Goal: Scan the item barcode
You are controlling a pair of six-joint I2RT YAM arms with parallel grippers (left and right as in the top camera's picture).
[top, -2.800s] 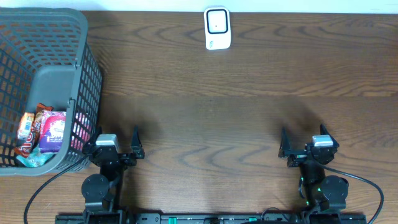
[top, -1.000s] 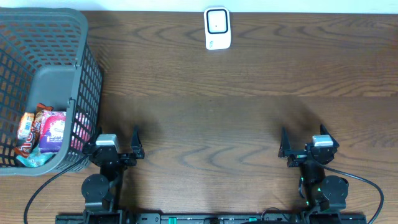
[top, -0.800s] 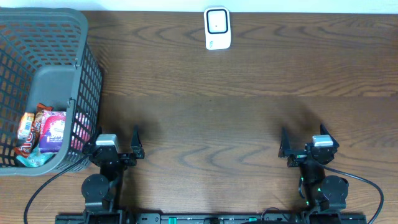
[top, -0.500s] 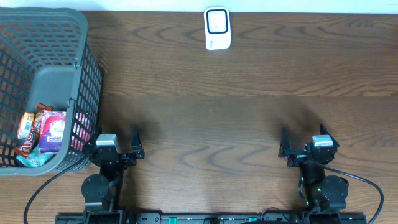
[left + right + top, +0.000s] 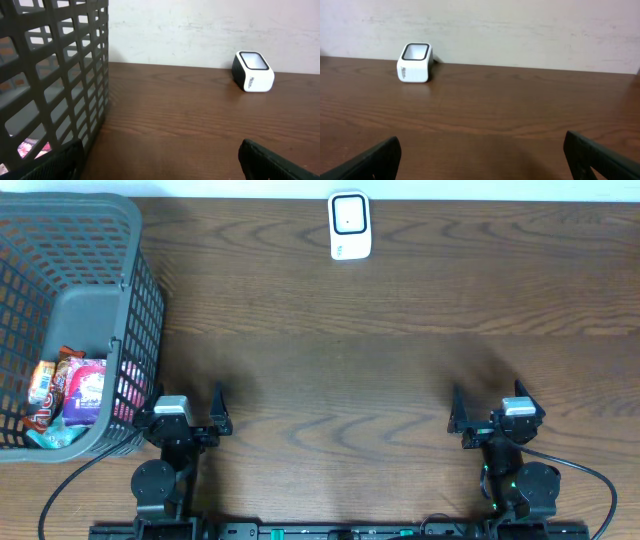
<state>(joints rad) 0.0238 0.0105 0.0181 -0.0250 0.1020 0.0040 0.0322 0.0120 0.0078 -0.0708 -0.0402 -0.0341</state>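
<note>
Gray mesh basket [image 5: 146, 300] on the counter [image 5: 350, 360] holds colourful snack packets [image 5: 72, 388] piled at its near end. The left fingers [image 5: 219, 400] and right fingers [image 5: 455, 406] stand wide, empty.

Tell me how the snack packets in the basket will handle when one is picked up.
The snack packets look like soft film wrappers, so they are probably light and floppy, apt to sag. Their printed film may be slippery. They lie piled in a corner of the basket, so lifting one could drag its neighbours.
</note>
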